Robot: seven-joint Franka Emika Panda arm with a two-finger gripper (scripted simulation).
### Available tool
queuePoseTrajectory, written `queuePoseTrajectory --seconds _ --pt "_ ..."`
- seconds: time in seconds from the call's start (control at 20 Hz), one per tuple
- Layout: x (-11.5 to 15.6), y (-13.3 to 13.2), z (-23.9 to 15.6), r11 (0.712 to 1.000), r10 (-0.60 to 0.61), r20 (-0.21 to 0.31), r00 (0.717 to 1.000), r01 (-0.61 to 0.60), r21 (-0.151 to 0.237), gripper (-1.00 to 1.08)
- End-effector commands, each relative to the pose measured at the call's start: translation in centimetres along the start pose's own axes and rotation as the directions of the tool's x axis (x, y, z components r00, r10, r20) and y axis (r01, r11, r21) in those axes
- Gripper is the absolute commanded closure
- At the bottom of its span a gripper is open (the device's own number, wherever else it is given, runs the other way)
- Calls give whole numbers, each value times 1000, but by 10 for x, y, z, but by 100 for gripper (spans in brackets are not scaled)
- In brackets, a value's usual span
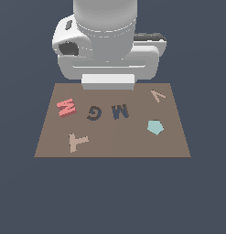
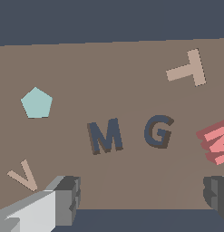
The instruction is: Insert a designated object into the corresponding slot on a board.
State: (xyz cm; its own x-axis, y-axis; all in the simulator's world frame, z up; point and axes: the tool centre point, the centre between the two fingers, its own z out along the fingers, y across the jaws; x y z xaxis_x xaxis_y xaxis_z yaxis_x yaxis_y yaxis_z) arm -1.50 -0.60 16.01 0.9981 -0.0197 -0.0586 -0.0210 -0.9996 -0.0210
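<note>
The salmon-red M block (image 1: pixel 66 107) lies on the brown board (image 1: pixel 132 146) toward the exterior view's left; in the wrist view it (image 2: pixel 216 143) is cut by the frame edge. The dark navy M-shaped slot (image 1: pixel 120 111) sits near the board's middle, beside the dark G-shaped cutout (image 1: pixel 94 112); both show in the wrist view, the M slot (image 2: pixel 105 136) and the G cutout (image 2: pixel 158 131). My gripper (image 2: pixel 143 199) is open and empty, its fingers wide apart, above the board's far edge. The arm's body hides the fingers in the exterior view.
A tan T block (image 1: pixel 78 142) lies near the front of the board on the exterior view's left. A pale teal pentagon (image 1: pixel 155 127) and a tan V block (image 1: pixel 158 96) lie toward the exterior view's right. The board rests on a dark blue-grey floor.
</note>
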Motion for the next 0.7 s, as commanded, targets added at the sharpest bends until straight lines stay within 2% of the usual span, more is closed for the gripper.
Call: queuePoseTrajectory --seconds 0.0,0.35,0.65 --pt "0 0 0 1000 0 0 1000 0 0 -92" --pt "4 6 4 999 44 -3 999 -44 0 -92" --pt "12 21 15 988 154 -9 988 -154 2 -92"
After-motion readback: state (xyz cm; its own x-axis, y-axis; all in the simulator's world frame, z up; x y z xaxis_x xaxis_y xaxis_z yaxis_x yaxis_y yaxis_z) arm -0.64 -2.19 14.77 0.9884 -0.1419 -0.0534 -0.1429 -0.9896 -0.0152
